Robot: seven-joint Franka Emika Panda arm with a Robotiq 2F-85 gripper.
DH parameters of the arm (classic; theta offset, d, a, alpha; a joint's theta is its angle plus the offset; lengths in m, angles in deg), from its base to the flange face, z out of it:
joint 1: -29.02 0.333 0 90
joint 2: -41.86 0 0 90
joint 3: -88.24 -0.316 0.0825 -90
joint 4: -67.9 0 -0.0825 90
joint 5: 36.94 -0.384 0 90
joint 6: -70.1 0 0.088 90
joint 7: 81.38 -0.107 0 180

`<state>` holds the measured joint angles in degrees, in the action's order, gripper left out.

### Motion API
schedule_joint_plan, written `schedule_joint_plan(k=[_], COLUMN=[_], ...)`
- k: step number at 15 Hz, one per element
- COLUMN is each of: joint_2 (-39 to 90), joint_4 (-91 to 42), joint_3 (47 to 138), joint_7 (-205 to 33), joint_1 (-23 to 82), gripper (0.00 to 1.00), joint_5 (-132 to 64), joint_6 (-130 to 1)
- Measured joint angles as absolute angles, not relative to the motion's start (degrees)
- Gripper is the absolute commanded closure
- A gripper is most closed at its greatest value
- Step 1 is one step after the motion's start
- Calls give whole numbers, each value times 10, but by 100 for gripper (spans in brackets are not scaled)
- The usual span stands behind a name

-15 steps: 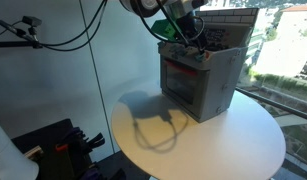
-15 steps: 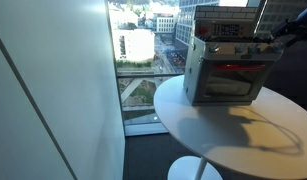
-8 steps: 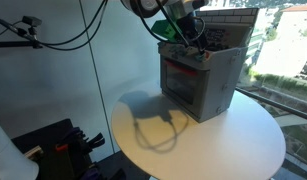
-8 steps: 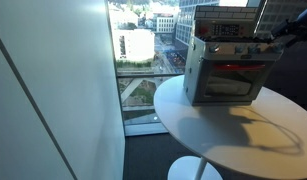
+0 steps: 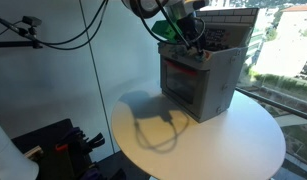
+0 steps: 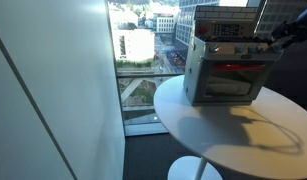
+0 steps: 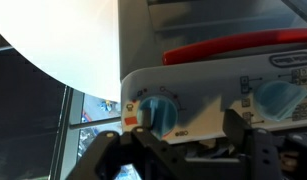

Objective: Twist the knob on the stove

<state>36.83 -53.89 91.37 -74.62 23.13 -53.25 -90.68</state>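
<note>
Two knobs show in your wrist view: the blue knob (image 7: 158, 112) just left of centre, and a second knob (image 7: 278, 97) at the right edge. Your gripper (image 7: 183, 150) comes in from the bottom of the frame with its jaws spread wide and nothing in them. The blue knob sits in the gap, much closer to the finger at lower left than to the one at lower right.

Operator: So I can close on it as it is?

Coach: I'd centre first. Slide across until the blue knob sits midway between the fingers (image 7: 118, 158). Otherwise one pad will probably land first and push the knob sideways rather than grip it. I can't tell from these views how far forward your tips reach, so ease in along the knob's axis until both pads overlap its rim, then close gently.

Operator: And the turn itself?

Coach: Rotate your wrist about the knob's own centre, with no sideways drag. The stove (image 5: 201, 78) stands on the round table (image 5: 183, 140), right of centre in the upper half of an exterior view, and it looks like a light toy. A hard or off-axis twist could shift the whole box instead of turning the knob. Mind the red handle (image 7: 243, 45) in the upper right of the wrist view.
</note>
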Motion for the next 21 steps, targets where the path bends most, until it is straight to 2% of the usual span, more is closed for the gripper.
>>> schedule_joint_plan(k=[4,7,8,21], joint_2=[368,368,369,369], joint_4=[-539,-539,-539,-539], joint_3=[916,918,918,919], joint_7=[-744,-744,-744,-824], joint_1=[223,216,214,214], gripper=[87,98,94,94], joint_5=[-533,-533,-534,-573], joint_6=[-907,-907,-907,-907])
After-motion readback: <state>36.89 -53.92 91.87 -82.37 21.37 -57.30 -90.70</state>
